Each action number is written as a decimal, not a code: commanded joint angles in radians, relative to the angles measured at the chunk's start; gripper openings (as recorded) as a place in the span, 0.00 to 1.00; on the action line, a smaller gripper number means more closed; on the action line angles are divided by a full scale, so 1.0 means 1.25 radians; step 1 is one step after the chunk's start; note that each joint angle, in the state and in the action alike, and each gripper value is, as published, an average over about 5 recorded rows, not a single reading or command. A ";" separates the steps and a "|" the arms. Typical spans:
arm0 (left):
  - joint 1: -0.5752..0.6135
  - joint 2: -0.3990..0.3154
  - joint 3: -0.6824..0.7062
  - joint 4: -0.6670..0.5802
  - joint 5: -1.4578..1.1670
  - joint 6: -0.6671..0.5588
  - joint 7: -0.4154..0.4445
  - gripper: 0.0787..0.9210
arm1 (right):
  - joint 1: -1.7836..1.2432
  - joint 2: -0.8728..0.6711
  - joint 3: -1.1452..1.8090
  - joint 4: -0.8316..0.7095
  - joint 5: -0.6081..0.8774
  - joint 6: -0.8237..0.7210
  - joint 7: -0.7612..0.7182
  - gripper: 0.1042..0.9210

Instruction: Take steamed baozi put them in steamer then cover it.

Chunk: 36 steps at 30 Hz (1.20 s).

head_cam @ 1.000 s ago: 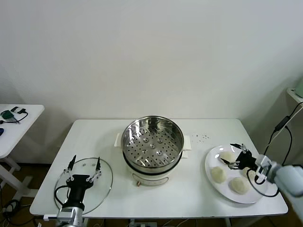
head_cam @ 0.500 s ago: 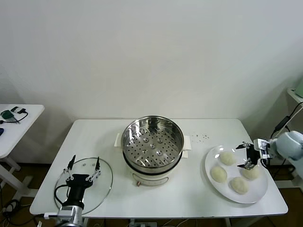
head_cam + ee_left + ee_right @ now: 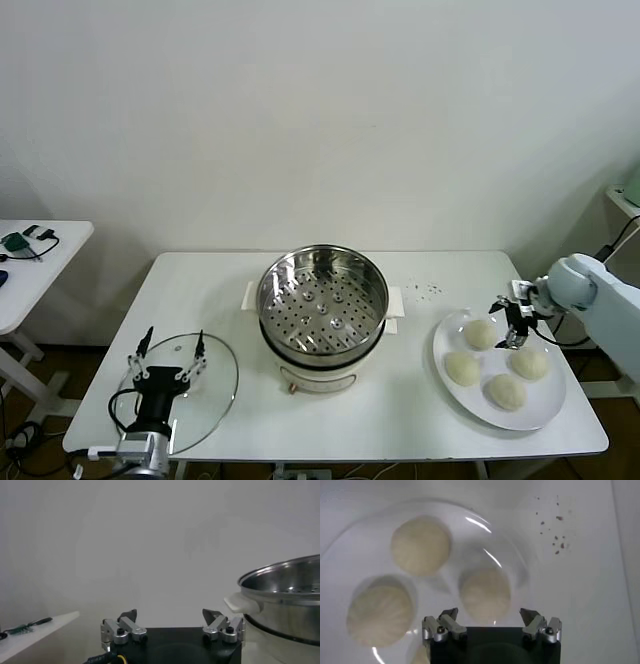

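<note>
With the right gripper (image 3: 516,318) released and empty above the rear baozi (image 3: 480,333) on the plate (image 3: 545,410) at the worktop's right edge, an off-centre descent risks denting or pushing the bun; the left gripper (image 3: 166,350), spread open, hangs over the cover (image 3: 215,395) at the front-left corner.

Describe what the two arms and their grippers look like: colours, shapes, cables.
The right arm has a smooth, rounded pale grey-white shell. Its right gripper is small, of black and silver metal, with thin dark fingers and black cable near the wrist. The left gripper has a black body, silver linkage brackets with dark-tipped fingers, and a looping black cable alongside.
</note>
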 commanded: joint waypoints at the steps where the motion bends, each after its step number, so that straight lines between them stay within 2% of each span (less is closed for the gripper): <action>1: 0.000 -0.002 -0.001 0.001 0.001 -0.001 0.000 0.88 | 0.038 0.040 -0.050 -0.046 -0.012 -0.002 -0.013 0.88; 10: 0.007 0.000 -0.008 0.004 0.000 -0.006 0.000 0.88 | 0.042 0.074 -0.047 -0.083 -0.038 0.009 -0.013 0.86; 21: 0.008 0.000 -0.017 0.004 -0.002 -0.006 0.000 0.88 | 0.040 0.060 -0.055 -0.075 -0.034 0.016 -0.027 0.74; 28: 0.012 0.000 -0.016 0.002 -0.002 -0.007 -0.001 0.88 | 0.062 0.044 -0.063 -0.054 -0.019 0.031 -0.028 0.70; 36: 0.023 0.004 -0.017 -0.007 -0.002 -0.007 0.000 0.88 | 0.328 0.032 -0.277 0.034 0.047 0.192 -0.068 0.70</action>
